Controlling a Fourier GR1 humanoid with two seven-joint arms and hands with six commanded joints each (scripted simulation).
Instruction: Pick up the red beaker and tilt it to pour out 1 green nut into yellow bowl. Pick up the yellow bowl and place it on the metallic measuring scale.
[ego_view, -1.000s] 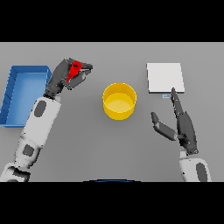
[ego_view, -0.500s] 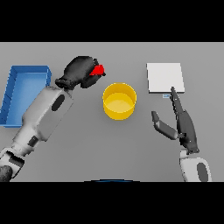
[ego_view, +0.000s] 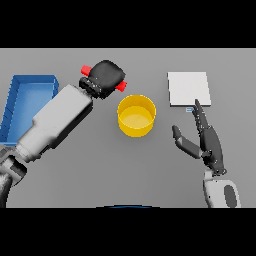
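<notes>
You are looking down from the head view at a grey table. Your left hand sits toward the upper left of the middle, its dark fingers curled tightly round the red beaker, so that only two red ends of it show: one poking out at the hand's upper left side and one at its lower right, pointing toward the bowl. The beaker lies tipped well over on its side rather than upright, held above the table, with its lower red end just beside the upper left rim of the yellow bowl. You cannot see any nut, either in the beaker or in the bowl; the bowl's inside shows only plain yellow. The bowl stands upright near the centre of the table. Behind your left forearm, at the far left, lies a blue tray with raised walls, partly hidden by the arm. To the right and slightly farther back from the bowl lies the measuring scale, a flat pale square plate, apart from the bowl. Your right hand rests low on the right, fingers straight and relaxed, thumb spread to the left, holding nothing; its fingertips point up toward the scale's near edge and reach just over it in the view.
</notes>
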